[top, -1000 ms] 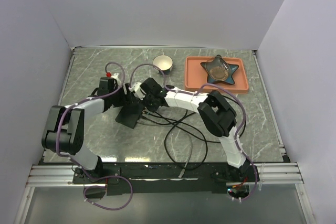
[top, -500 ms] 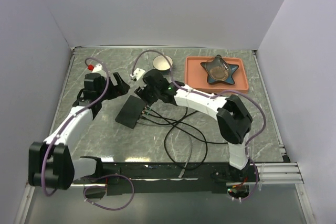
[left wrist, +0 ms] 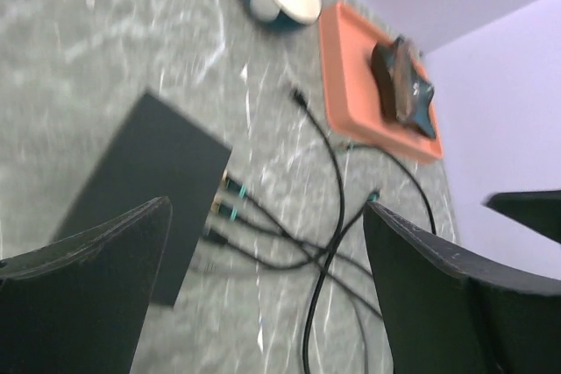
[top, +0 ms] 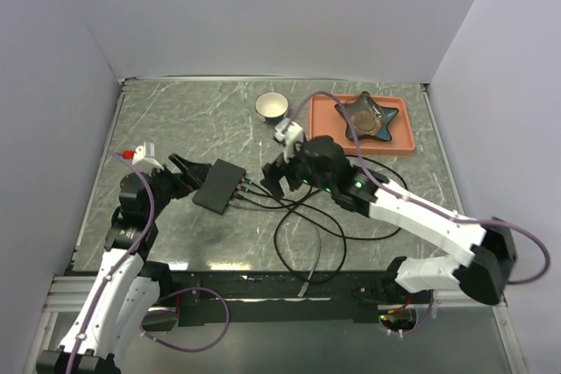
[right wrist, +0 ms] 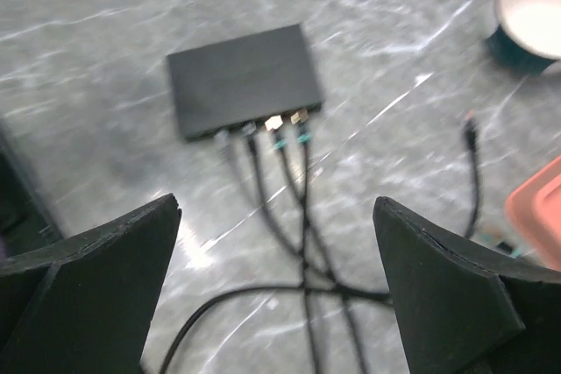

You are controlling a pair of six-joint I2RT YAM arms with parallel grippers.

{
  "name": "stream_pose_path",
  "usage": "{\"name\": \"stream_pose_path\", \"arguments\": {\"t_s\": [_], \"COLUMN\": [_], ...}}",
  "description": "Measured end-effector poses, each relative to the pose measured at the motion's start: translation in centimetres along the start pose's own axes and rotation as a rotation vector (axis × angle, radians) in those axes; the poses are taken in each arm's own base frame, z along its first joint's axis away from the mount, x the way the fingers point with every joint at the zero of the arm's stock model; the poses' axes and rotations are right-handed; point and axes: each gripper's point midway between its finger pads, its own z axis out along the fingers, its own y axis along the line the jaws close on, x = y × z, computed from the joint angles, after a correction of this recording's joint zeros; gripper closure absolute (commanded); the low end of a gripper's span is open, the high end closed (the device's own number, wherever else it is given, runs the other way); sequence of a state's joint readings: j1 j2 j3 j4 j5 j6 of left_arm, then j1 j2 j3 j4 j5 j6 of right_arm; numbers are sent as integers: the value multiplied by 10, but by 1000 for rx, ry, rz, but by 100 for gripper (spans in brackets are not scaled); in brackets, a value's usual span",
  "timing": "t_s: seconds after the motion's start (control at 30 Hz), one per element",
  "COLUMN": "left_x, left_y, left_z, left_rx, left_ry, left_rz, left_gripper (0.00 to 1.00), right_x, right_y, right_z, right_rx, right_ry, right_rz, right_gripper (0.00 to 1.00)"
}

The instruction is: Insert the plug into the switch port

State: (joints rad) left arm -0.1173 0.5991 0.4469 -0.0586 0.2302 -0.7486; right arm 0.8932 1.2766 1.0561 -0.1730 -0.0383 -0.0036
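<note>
**Black switch cabled up, both grippers spread and empty**

Black switch [top: 219, 186] lay flat on the marble table [top: 175, 111], left of centre. In the right wrist view I counted four plugs [right wrist: 274, 122] seated in a row along its port edge. That view was soft, so I couldn't confirm how deep each one sat. Their cables [top: 298, 216] ran off toward the near edge in a loose tangle.

One loose plug [right wrist: 471, 120] lay on the table well apart from the switch, near the cup [right wrist: 530, 15] and just beside the orange tray [right wrist: 539, 212]. It wasn't in any port. A star-shaped dish [top: 366, 116] sat on the tray.

Left gripper [top: 184, 172] sat just left of the switch, on the side away from the ports. Its fingers were spread wide with nothing between them, and I couldn't tell whether they touched the housing.

Right gripper [top: 273, 181] hung over the cables just right of the port edge, jaws wide apart, gripping nothing.
</note>
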Motion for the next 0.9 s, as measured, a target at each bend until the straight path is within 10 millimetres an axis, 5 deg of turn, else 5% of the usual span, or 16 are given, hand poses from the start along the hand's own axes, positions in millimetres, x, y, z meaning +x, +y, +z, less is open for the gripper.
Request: {"name": "stream_pose_path", "arguments": {"t_s": [0.1,0.2,0.47,0.9], "left_x": [15,8,5,19], "left_y": [8,0,-1,14], "left_z": [-7,-16,-21,-15], "left_rx": [-8,19,22,-20], "left_ry": [23,-16,-51,-6], "left_rz": [-31,-36,-46,-59], "left_gripper": [4,4,4,4], "right_x": [12,22,9,29], "right_y": [8,12,14,14], "right_z": [-22,-42,-84,-80], "right_rx": [-24,-36,-46,-42], "right_ry": [-21,-39,-142,-88], "right_rz": [39,66,95,112], "right_gripper": [1,1,1,1]}}
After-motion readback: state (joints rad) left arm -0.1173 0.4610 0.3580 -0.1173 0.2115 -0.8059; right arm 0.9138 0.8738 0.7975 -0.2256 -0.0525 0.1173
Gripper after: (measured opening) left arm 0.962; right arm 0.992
